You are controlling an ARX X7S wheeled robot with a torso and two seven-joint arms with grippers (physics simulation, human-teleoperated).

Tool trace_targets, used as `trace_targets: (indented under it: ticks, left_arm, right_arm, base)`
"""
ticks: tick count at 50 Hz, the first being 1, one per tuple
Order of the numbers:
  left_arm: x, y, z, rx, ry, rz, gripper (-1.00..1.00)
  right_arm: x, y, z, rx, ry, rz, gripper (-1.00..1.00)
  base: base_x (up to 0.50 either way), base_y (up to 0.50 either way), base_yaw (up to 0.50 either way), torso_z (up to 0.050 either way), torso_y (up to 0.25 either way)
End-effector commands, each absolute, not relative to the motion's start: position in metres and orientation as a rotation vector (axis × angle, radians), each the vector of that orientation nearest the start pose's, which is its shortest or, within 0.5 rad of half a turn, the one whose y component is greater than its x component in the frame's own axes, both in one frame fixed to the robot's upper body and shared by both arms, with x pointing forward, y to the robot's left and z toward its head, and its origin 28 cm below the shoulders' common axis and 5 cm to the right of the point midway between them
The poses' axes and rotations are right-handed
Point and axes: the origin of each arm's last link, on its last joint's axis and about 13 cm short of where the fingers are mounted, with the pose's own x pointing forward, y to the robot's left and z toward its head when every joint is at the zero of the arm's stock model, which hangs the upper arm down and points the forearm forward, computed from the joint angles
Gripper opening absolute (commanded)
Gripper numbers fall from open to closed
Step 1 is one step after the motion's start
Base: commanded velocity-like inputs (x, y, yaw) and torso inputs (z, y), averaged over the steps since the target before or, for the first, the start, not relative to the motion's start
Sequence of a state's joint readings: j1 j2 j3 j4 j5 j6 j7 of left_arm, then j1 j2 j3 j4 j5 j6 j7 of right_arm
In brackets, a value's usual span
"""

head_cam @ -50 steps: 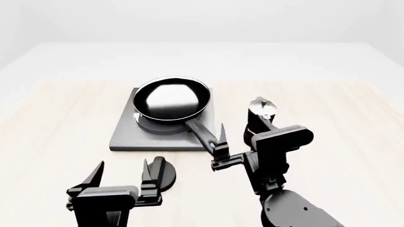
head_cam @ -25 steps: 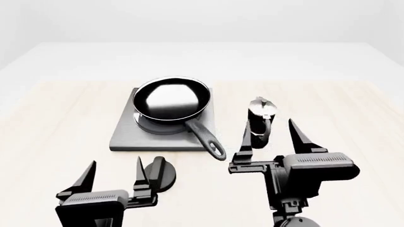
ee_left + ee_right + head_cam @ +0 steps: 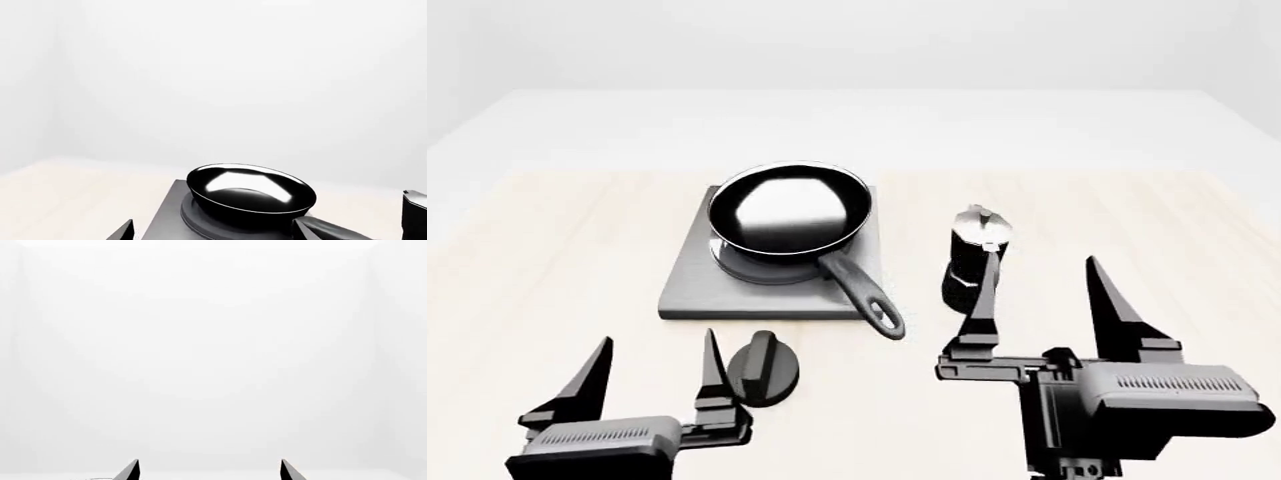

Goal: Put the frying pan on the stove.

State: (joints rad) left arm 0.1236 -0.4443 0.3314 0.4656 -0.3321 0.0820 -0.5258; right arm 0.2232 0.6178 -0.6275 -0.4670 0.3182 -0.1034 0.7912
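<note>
Both grippers hang low at the near edge of the head view with fingers pointing up and away, spread wide and holding nothing: the left gripper at 7 o'clock, the right gripper at 5 o'clock. On the pale table, the frying pan sits on the stove over its ring burner, handle reaching toward 5 o'clock past the plate's edge. A moka pot stands at the stove's 3 o'clock, a round knob at its 6 o'clock.
</note>
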Motion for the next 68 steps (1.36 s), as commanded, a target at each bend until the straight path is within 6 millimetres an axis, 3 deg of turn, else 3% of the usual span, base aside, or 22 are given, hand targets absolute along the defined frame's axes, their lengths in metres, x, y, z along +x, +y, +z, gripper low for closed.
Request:
trace_targets:
  ticks: [1, 68]
  left_arm:
    - [0.158, 0.21, 0.091, -0.086, -0.28, 0.034, 1.0]
    - [0.109, 0.204, 0.134, -0.065, -0.446, -0.022, 1.0]
  right_arm:
    - [0.19, -0.093, 0.124, 0.006, -0.491, -0.041, 1.0]
    - [0.122, -0.101, 0.171, 0.063, -0.689, -0.021, 1.0]
  base:
    - [0.0, 0.0, 0.0, 0.0, 0.0]
    - [0.0, 0.0, 0.0, 0.0, 0.0]
